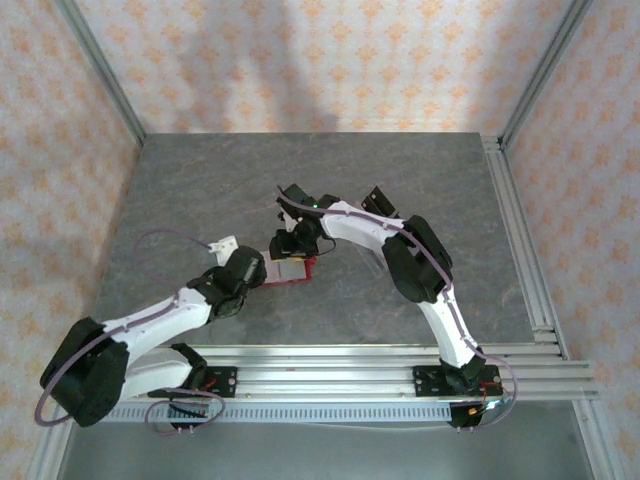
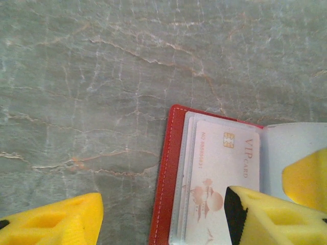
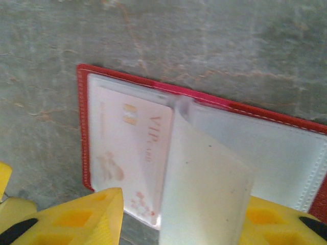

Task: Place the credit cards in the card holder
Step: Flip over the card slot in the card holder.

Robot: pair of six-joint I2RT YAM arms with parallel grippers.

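Grippers are seen from above, left gripper [image 1: 262,272] and right gripper [image 1: 288,246], both at the open card holder [image 1: 298,270] in the middle of the table [image 1: 200,190].

From the left wrist, the left gripper [image 2: 158,224] is seen spread wide over the card holder [image 2: 163,168]. One credit card [image 2: 219,173] is tucked in its left pocket, long side pointing away.

From the right wrist, the right gripper [image 3: 179,224] is seen spread too. A clear sleeve [image 3: 204,189] is stood up between its fingers.

Laboratory robot cell: a grey marbled table [image 1: 200,180] enclosed by wallpaper-patterned panels [image 1: 300,60] on aluminium posts [image 1: 101,68], with left arm [image 1: 150,322] and right arm [image 1: 445,312] bolted to slotted rails [image 1: 330,362].
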